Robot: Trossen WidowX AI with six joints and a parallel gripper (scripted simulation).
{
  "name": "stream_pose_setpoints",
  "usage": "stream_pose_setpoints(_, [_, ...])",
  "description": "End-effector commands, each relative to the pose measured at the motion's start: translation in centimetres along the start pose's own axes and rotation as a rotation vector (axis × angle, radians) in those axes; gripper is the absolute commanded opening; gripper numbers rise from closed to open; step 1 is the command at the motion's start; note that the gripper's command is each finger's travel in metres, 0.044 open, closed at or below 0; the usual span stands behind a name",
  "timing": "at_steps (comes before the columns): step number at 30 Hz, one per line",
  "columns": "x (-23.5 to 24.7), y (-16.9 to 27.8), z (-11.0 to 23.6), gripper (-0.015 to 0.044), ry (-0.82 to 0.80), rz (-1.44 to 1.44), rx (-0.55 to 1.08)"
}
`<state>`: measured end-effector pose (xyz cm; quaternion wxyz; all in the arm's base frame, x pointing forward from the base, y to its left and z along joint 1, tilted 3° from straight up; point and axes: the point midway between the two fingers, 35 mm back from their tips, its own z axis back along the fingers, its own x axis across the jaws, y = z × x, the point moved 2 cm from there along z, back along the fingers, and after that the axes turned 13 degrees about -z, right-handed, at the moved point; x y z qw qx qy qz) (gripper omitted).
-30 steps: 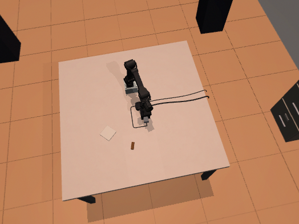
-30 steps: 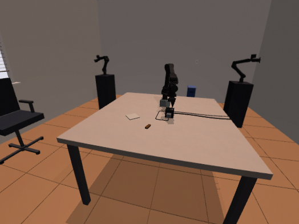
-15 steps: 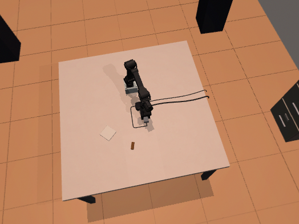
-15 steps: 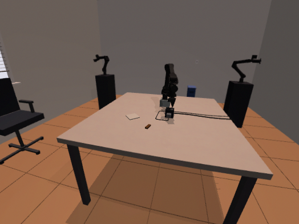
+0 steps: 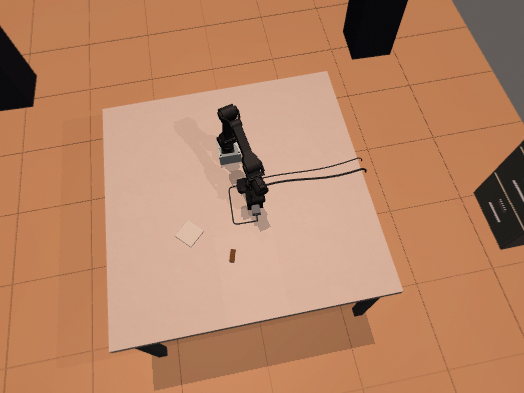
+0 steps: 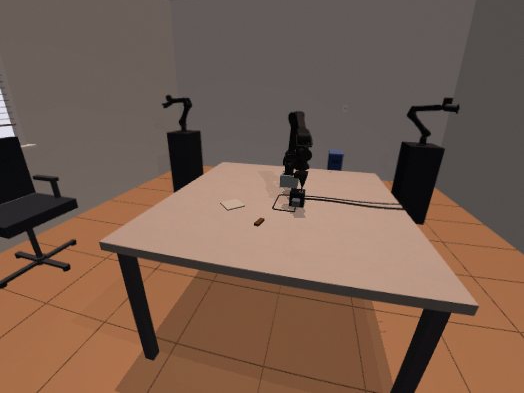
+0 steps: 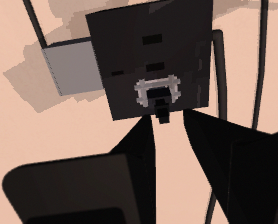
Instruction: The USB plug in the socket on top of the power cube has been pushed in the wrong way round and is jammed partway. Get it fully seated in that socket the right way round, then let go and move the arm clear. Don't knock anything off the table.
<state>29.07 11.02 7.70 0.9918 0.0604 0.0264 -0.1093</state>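
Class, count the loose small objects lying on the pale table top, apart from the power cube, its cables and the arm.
2. A flat white square card lies left of the dark power cube, and a small brown block lies nearer the front edge. The arm may hide others.

Black power cube [image 7: 150,55] sits on the table, top face up. Small dark USB plug [image 7: 161,102] stands in its grey-framed top socket [image 7: 142,92].

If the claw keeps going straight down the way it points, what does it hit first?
Most likely the small dark plug sitting in the grey-rimmed socket on top of the black power cube. The open claw points right at it; depth is hard to judge.
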Motion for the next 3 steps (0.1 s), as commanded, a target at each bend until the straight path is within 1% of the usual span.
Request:
stream_pose_setpoints(1, [0.12, 0.14, 0.64, 0.0095, -0.008, 0.002, 0.005])
stream_pose_setpoints(3, [0.11, 0.16, 0.83, 0.0095, -0.008, 0.002, 0.005])
